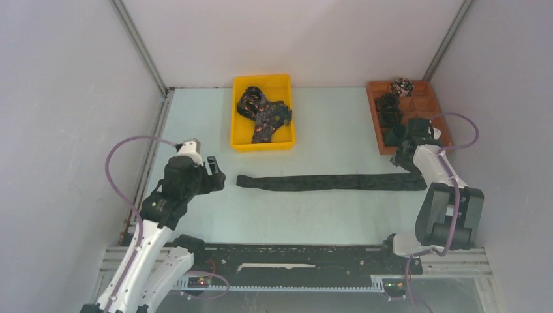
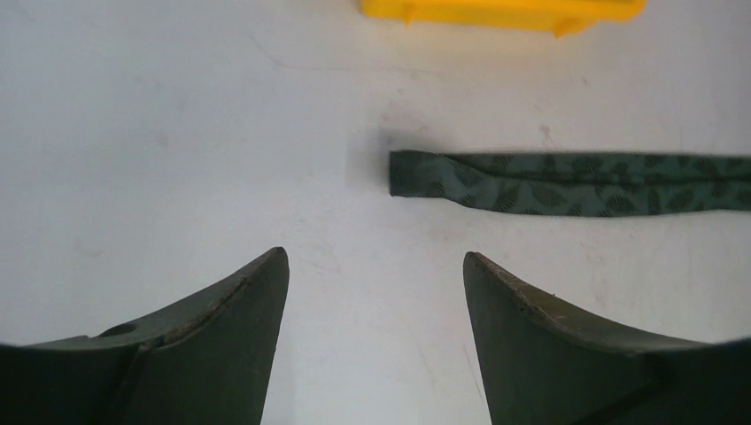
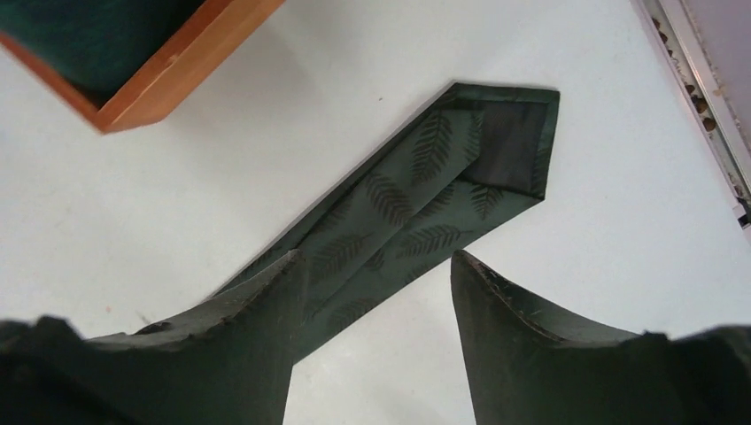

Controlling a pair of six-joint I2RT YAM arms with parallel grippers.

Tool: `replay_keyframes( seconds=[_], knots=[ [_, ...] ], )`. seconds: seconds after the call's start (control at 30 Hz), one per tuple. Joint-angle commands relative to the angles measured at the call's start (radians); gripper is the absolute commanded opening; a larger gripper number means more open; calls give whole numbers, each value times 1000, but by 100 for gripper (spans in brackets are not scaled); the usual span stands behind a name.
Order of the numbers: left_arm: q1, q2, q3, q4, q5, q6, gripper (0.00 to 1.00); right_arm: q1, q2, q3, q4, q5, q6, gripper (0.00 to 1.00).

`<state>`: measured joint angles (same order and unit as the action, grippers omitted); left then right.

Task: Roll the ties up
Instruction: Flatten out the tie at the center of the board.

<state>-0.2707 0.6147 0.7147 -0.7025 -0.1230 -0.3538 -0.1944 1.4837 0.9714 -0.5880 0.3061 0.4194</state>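
Across the table (image 1: 313, 218) between both arms, 1 green leaf-print tie (image 1: 326, 182) lies flat and straight. Left gripper (image 2: 374, 266) hangs spread and empty just short of its narrow end (image 2: 425, 173). Right gripper (image 3: 376, 258) stands spread over the wide end (image 3: 496, 133), pinching nothing. I judge the fabric light, limp and slightly slick, so I'd pinch the narrow end by its edge and keep the roll tight.

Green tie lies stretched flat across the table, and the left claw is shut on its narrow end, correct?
No. The left claw is open and sits short of the narrow end of the green tie, touching nothing, as the left wrist view shows. The tie does lie stretched flat across the table.
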Motion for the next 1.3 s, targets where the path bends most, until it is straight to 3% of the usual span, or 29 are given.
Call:
replay_keyframes(
  seconds=[0.0,0.13,0.3,0.77,1.03,1.27],
  knots=[
    [2,127,39,69,223,34,79,28,-96,22,-54,-25,25,65],
    [16,278,58,94,318,64,78,51,-200,-16,-68,-78,19,68],
    [17,420,83,138,327,97,80,97,-307,-75,-62,-168,22,69],
    [15,736,195,126,349,185,77,192,-410,-155,-21,-288,53,68],
    [15,889,269,74,363,240,67,191,-458,-169,-15,-342,54,67],
    [15,921,269,66,353,243,56,191,-467,-169,-9,-369,50,67]
  ],
)
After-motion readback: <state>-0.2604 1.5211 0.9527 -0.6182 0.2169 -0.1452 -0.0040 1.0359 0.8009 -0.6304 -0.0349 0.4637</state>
